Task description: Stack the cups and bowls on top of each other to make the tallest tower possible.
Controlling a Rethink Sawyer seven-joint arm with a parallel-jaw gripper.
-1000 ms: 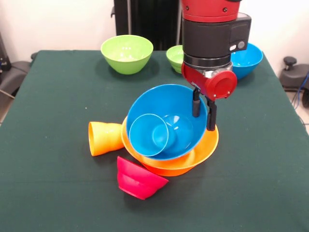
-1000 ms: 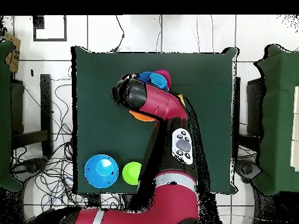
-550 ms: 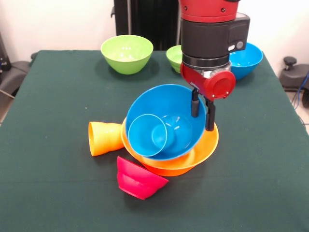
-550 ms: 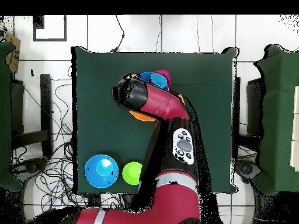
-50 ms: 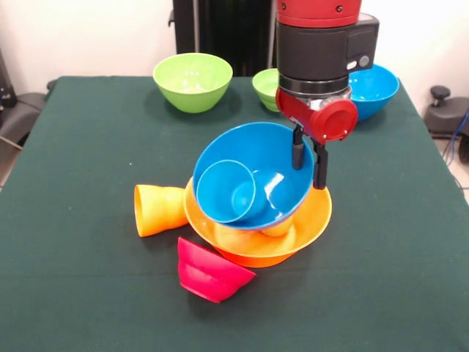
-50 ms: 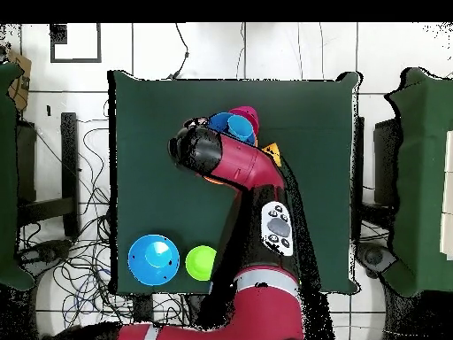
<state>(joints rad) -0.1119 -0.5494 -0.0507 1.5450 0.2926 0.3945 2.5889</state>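
Front view: gripper [image 5: 308, 160] closed narrow on rim of large glossy blue plastic bowl [image 5: 253, 183], one finger inside, one outside; blue bowl tilted, raised at gripped side, resting in big yellow-orange plastic bowl [image 5: 258, 224] near centre of green table [image 5: 88, 161]. Small blue plastic cup [image 5: 227, 191] lying on its side inside blue bowl, mouth toward camera. Orange plastic tumbler [image 5: 157, 209] on its side, touching yellow-orange bowl. Small red plastic bowl [image 5: 210, 271] tipped over, just beside same bowl, toward near edge. Large lime green plastic bowl [image 5: 193, 81], small green bowl [image 5: 265, 86] and second blue bowl [image 5: 375, 89] along far edge. Overhead view: red arm [image 6: 239, 168] covering most of pile; second blue bowl [image 6: 153, 259] and small green bowl [image 6: 200, 263] near bottom edge.
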